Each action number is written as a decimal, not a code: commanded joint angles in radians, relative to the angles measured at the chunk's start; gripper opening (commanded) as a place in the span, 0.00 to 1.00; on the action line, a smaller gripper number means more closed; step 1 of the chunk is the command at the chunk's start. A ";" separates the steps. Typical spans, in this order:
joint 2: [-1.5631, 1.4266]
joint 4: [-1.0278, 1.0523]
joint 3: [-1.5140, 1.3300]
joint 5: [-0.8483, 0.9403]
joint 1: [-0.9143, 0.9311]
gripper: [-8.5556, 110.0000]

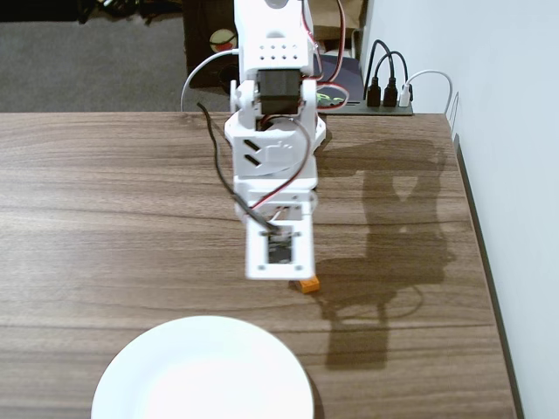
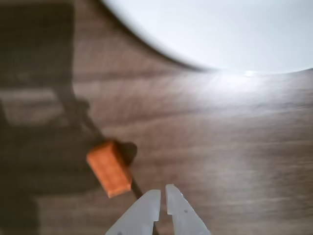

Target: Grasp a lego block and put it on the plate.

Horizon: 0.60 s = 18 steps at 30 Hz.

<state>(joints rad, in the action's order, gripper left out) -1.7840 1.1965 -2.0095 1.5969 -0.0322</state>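
The orange lego block lies on the wooden table, tilted, just left of and beyond my gripper's tips in the wrist view. My gripper enters from the bottom edge, shut with only a thin slit between its pale fingers, and it holds nothing. The white plate fills the upper right of that view, well away from the block. In the fixed view the arm hangs over the table and hides the gripper. Only a corner of the lego block peeks out below the wrist, above the right side of the plate.
The table's right edge runs along a white wall. Cables and plugs sit behind the arm's base at the far edge. The arm's dark shadow falls on the wood to the right.
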 commanded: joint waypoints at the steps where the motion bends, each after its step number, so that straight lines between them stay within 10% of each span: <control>1: -0.005 0.051 0.051 0.055 -0.025 0.08; 18: 0.075 -0.034 0.026 0.074 -0.086 0.26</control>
<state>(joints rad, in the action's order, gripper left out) -1.7104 1.1904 -2.0080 1.6797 -0.1089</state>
